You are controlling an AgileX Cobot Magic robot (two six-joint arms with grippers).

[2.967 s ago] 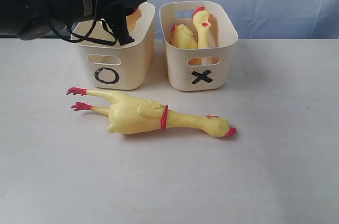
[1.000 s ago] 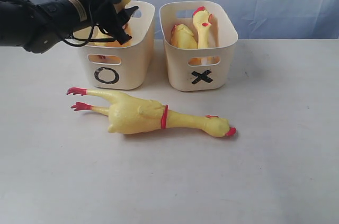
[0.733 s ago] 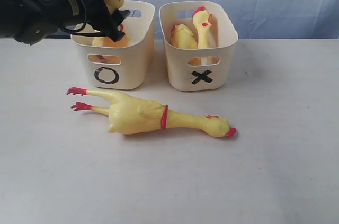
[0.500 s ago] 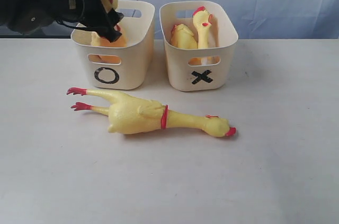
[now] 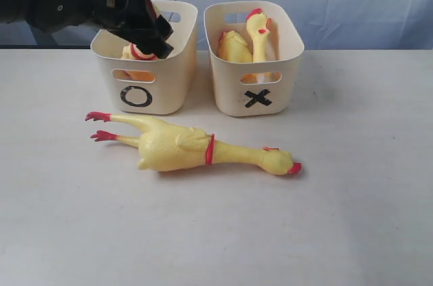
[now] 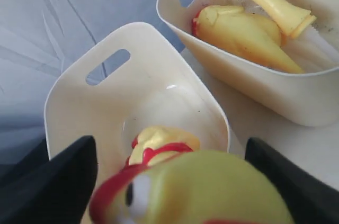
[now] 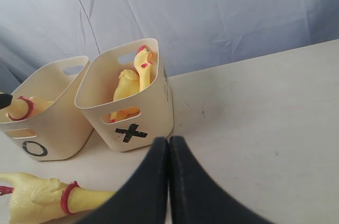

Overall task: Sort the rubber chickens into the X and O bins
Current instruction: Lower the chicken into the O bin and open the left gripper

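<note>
My left gripper (image 5: 150, 32) hangs over the O bin (image 5: 166, 83), open around a small rubber chicken (image 5: 137, 53) whose body is down inside the tub. In the left wrist view its head (image 6: 212, 192) fills the space between my black fingers (image 6: 58, 181), above the O bin's rim (image 6: 69, 91). The X bin (image 5: 284, 76) beside it holds two chickens (image 5: 233, 46), one with its head upright (image 5: 258, 29). The largest chicken (image 5: 179, 147) lies flat on the table before both bins. My right gripper (image 7: 168, 144) is shut and empty, hovering well short of the X bin (image 7: 153, 113); the exterior view does not show it.
Both tubs stand side by side at the back of a white table (image 5: 352, 184), against a blue cloth backdrop (image 5: 365, 2). The big chicken's head (image 5: 281, 162) points right, its red feet (image 5: 98, 126) left.
My left arm has swung the small chicken from above the O bin's far rim and lowered it into the tub. The other chickens and bins stayed still.
</note>
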